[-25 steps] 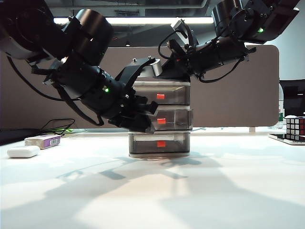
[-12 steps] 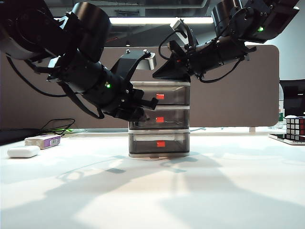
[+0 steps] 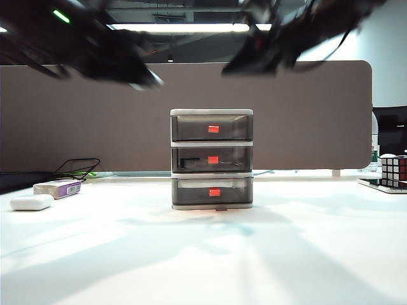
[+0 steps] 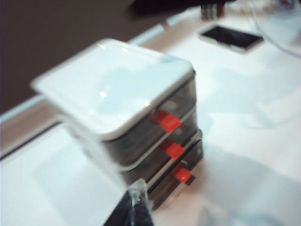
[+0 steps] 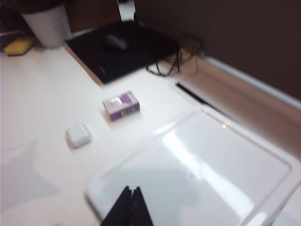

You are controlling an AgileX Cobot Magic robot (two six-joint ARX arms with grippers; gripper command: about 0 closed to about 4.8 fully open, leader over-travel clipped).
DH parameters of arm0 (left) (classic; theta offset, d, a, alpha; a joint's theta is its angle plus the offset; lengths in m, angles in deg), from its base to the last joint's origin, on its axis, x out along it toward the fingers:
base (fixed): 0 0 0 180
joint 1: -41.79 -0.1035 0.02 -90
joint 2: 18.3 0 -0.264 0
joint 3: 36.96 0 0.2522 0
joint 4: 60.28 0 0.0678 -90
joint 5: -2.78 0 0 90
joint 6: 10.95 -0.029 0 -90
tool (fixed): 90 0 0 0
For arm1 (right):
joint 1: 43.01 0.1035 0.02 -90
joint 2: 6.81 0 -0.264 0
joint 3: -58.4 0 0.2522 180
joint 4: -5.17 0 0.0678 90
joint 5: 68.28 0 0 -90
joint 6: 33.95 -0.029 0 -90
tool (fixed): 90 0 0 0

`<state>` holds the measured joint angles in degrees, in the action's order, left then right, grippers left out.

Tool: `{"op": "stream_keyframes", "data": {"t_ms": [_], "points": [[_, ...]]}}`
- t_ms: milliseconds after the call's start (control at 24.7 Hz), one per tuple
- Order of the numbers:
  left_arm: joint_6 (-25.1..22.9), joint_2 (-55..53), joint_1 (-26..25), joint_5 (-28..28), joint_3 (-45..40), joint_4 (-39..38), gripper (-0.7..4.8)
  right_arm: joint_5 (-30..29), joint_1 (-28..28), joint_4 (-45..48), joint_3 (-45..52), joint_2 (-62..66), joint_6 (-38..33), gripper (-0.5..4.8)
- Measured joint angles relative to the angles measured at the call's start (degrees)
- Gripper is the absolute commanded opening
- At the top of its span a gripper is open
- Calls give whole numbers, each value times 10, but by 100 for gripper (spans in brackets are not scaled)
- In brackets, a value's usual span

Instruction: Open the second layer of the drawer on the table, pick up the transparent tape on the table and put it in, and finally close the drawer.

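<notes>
The drawer (image 3: 212, 159) stands on the table (image 3: 203, 254), all three tiers flush in the frame. Inside the second layer (image 3: 212, 159) a dark piece shows through the smoky front, left of the red handle; whether it is the transparent tape cannot be told.

The left gripper (image 4: 136, 212) hangs above and to the left of the cabinet, well clear of it, its jaws pressed together on nothing. Seen from its wrist, the drawer (image 4: 136, 122) lies below and ahead, the three red handles (image 4: 165, 121) in plain view.

The right gripper (image 5: 129, 209) hovers over the cabinet's white top (image 5: 197, 174), apart from it, its jaws likewise closed and empty. Beyond it lie a purple-and-white box (image 5: 121, 105) and a white oval case (image 5: 78, 135). In the exterior view both arms are blurred dark streaks above the cabinet.
</notes>
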<state>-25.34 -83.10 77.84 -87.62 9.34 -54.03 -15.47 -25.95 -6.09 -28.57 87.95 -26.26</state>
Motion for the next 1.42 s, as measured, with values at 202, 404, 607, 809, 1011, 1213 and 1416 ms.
{"op": "stream_keyframes", "data": {"t_ms": [202, 404, 607, 809, 1011, 1213, 1416], "points": [[41, 247, 26, 114, -115, -92, -5, 76, 4, -7, 142, -148, 5, -5], [85, 499, 62, 190, -204, -141, -5, 135, 7, 21, 301, -310, -47, -5], [128, 643, 88, 246, -249, -248, -5, 260, 64, 10, 428, -399, -72, -5], [145, 644, 99, 245, -263, -298, -5, 309, 127, 71, 532, -463, -110, -5], [144, 647, 98, 234, -279, -275, -5, 314, 165, 123, 616, -513, -143, -5], [144, 647, 97, 226, -280, -266, -5, 336, 173, 142, 667, -541, -152, -5], [138, 647, 97, 225, -287, -256, -5, 346, 173, 183, 711, -573, -154, -5]]}}
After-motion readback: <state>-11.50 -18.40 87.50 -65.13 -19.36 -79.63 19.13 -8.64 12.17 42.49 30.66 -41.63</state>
